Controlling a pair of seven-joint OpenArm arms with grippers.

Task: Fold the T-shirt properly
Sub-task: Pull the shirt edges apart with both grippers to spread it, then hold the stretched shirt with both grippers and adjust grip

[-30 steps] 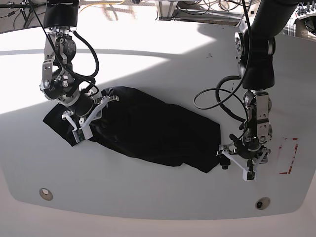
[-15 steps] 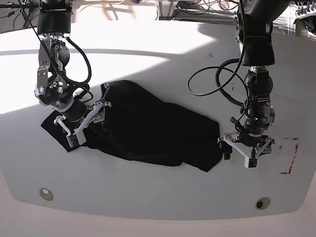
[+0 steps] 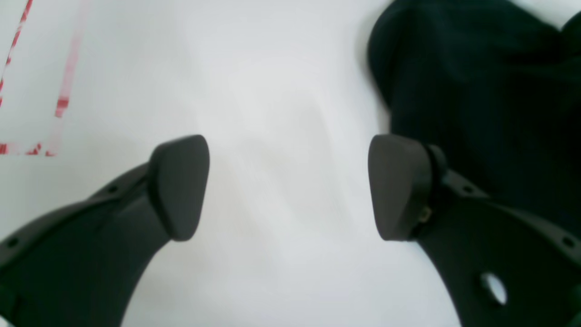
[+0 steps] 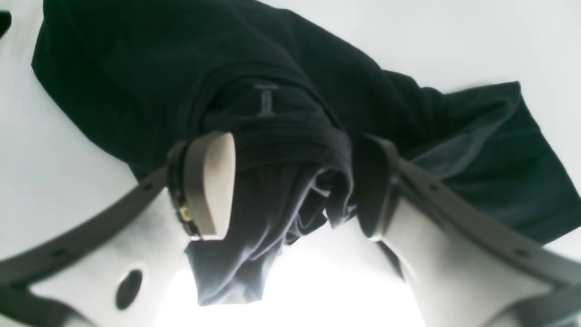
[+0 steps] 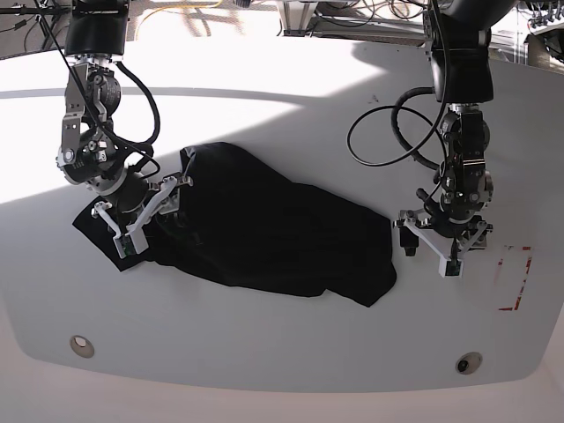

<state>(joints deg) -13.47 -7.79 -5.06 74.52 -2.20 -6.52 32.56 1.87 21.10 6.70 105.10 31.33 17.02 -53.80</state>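
Observation:
The black T-shirt (image 5: 264,233) lies crumpled in a long slanted heap across the white table. My right gripper (image 5: 150,214) is down over its left end. In the right wrist view the right gripper (image 4: 292,181) is open, and a bunched fold of the T-shirt (image 4: 295,81) hangs loose between the fingers. My left gripper (image 5: 429,251) hovers just past the shirt's right end. In the left wrist view the left gripper (image 3: 290,186) is open over bare table, with the T-shirt (image 3: 476,81) edge beside its right finger (image 3: 399,186).
Red tape marks (image 5: 520,278) lie on the table right of the left gripper, and show as tape marks (image 3: 63,91) in the left wrist view. Two round holes (image 5: 81,345) (image 5: 469,362) sit near the table's curved front edge. Cables crowd the back.
The right gripper's fingers have let the cloth fold go loose and shifted slightly left. The left gripper has pulled back from the table's front, away from the shirt's right corner.

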